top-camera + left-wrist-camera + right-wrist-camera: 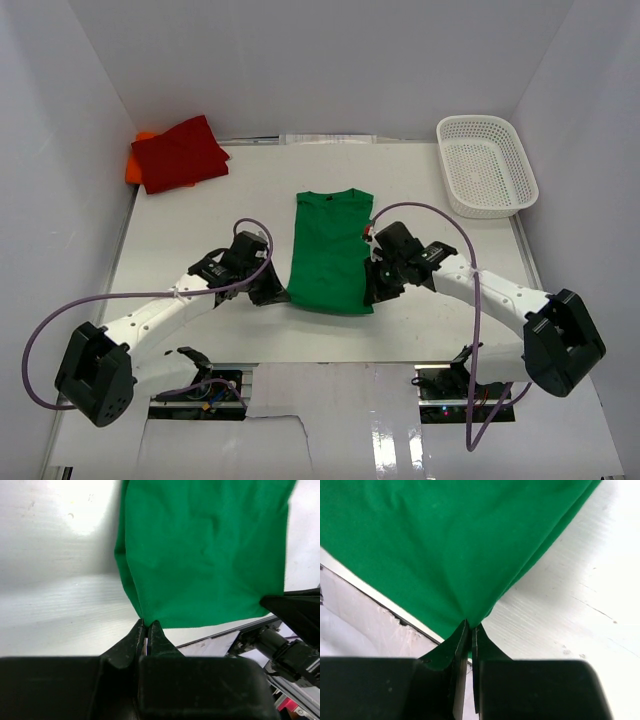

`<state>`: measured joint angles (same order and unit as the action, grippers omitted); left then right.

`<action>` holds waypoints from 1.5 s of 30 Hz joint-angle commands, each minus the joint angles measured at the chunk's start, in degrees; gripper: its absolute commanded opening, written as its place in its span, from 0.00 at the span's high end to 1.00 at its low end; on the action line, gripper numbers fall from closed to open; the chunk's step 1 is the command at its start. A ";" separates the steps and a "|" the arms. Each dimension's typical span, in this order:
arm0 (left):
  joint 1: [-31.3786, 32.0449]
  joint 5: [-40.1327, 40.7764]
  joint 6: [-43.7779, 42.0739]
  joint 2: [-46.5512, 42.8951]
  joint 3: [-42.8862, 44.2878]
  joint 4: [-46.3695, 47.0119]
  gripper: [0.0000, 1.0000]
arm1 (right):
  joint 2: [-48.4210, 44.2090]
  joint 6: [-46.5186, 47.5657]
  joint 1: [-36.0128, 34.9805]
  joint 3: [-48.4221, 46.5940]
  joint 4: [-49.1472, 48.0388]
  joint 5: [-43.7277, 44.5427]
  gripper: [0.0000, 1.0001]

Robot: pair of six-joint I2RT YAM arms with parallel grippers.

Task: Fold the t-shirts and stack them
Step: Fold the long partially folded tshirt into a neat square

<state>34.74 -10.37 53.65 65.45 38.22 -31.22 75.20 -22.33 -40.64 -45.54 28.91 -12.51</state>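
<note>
Two claws pinch the near hem of a bright green cloth t-shirt (330, 250), one at each corner. The left claw (148, 627) is clamped on the near left corner, the cloth drawn to a point between its tips. The right claw (470, 630) grips the near right corner in the same way.

The shirt's near end is held up off the white worktop (200, 230) and its far part lies on it, the shirt spreading away from both claws, with its collar at the end farthest from them and its body in the space between the two. It reads as a narrow rectangle, so the sleeves seem already turned in. Holding both hem corners at once probably serves to lift the near edge evenly and carry it over toward the collar without skewing the cloth.

Far beyond the left claw and out to its left, a red cloth t-shirt (180, 152) lies folded on an orange cloth t-shirt (133, 165), of which only an edge shows. That looks like the stack the green one should join.

Beyond the right claw and out to its right stands a white plastic mesh basket (487, 165). It holds nothing and sits well apart from every shirt.
</note>
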 commanded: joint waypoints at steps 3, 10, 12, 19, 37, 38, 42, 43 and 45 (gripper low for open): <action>0.06 6.41 -1.44 0.80 11.69 -6.30 1.00 | -1.29 0.53 0.12 -11.13 8.79 6.62 0.92; -3.62 7.03 -7.23 12.05 28.72 -5.78 1.00 | 6.26 3.95 3.63 -22.47 10.73 8.73 0.92; -5.46 6.42 -8.38 16.08 31.90 -5.60 1.00 | 7.94 5.27 4.95 -24.76 10.73 8.73 0.92; -10.83 5.28 -11.81 26.11 42.28 -4.55 1.00 | 17.51 8.70 11.19 -35.57 11.44 7.68 0.92; -13.47 4.65 -14.18 54.23 69.69 -3.76 0.40 | 43.16 11.34 20.51 -62.20 11.97 5.39 0.51; -13.65 5.35 -13.84 55.39 70.76 -3.67 0.20 | 44.49 11.25 20.95 -64.91 11.01 6.09 0.39; -15.75 11.75 -12.08 57.77 73.75 -2.62 0.02 | 49.16 10.11 22.45 -70.65 5.65 9.78 0.21; -16.02 12.30 -12.08 56.99 73.84 -2.27 0.02 | 48.82 10.20 22.62 -70.65 5.03 10.75 0.21; -16.28 13.53 -13.91 55.50 73.15 -2.53 0.02 | 45.59 10.37 22.63 -66.64 2.31 11.19 0.21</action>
<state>19.70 -1.41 40.91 125.12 109.23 -34.74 125.25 -11.81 -17.98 -112.51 36.36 -3.49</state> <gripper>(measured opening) 0.976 0.790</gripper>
